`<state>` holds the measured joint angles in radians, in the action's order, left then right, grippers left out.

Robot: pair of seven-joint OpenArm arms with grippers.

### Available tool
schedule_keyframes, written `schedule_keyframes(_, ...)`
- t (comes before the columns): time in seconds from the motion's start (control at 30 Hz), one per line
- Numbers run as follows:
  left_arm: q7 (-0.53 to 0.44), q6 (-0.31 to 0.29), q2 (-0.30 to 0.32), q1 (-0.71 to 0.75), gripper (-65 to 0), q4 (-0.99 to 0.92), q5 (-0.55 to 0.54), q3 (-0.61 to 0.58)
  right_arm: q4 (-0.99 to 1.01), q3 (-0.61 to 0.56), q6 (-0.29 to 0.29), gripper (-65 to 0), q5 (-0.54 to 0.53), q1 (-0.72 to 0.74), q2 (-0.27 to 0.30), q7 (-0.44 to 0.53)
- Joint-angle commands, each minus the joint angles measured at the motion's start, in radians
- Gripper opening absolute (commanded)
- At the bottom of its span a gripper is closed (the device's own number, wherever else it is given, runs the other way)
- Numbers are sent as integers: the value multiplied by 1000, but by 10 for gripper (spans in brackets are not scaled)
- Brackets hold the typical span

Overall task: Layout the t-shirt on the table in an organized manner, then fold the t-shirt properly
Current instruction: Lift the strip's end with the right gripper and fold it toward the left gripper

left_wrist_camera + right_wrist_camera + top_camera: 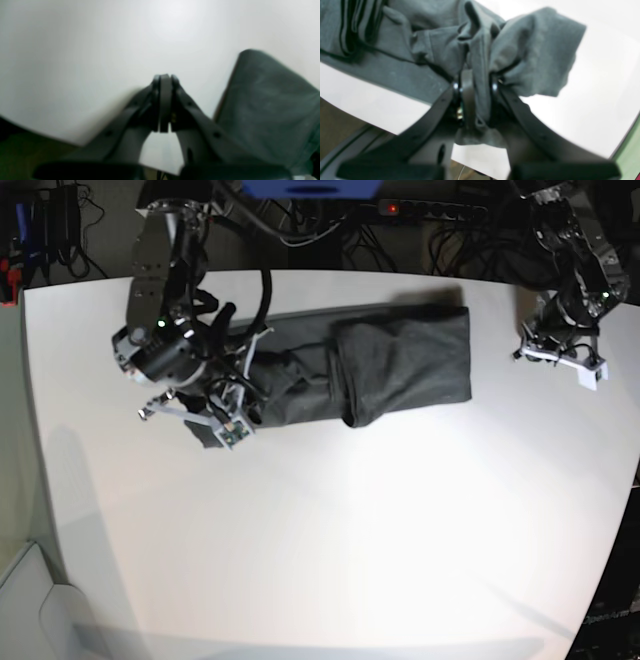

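The dark grey t-shirt [400, 365] lies as a long folded band across the back of the white table [330, 530], with a doubled-over flap in its middle. Its left end is bunched and lifted. My right gripper [222, 423] is shut on that bunched end; in the right wrist view a fold of the t-shirt [532, 50] is pinched in the right gripper [476, 85]. My left gripper [556, 358] hangs beyond the shirt's right end, apart from it. Up close the left gripper [165, 78] is shut with nothing in it, and the t-shirt [270, 107] lies to its right.
Cables and a power strip [430, 210] run behind the table's far edge. A blue object [315, 188] sits at the top. The table's curved edge [625, 510] falls away at the right, and its front corner [40, 580] at the lower left.
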<state>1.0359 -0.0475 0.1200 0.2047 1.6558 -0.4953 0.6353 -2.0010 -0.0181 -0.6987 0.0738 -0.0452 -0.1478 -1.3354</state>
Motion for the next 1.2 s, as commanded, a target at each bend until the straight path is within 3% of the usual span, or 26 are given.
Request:
schedule_keyframes(0.0,-9,4,13,-11,-648,4,-7,-10,-16,-4,1,-650,-10,11,-6,15)
schedule_keyframes(0.37,-15,7,27,-96,-648,-170,-7,-168,-16,-7,1,-650,-30,14,-9,15)
schedule_keyframes(0.77,-13,10,23,-120,-648,-199,-7,-233,-10,-30,1,-650,-516,20,-9,9)
schedule_keyframes(0.93,-13,10,23,-120,-648,-200,-7,-233,18,-70,1,-650,-612,12,-9,21)
schedule_keyframes(1.17,-10,10,23,-110,-648,-197,-9,-233,21,-197,1,-650,-628,9,-9,86)
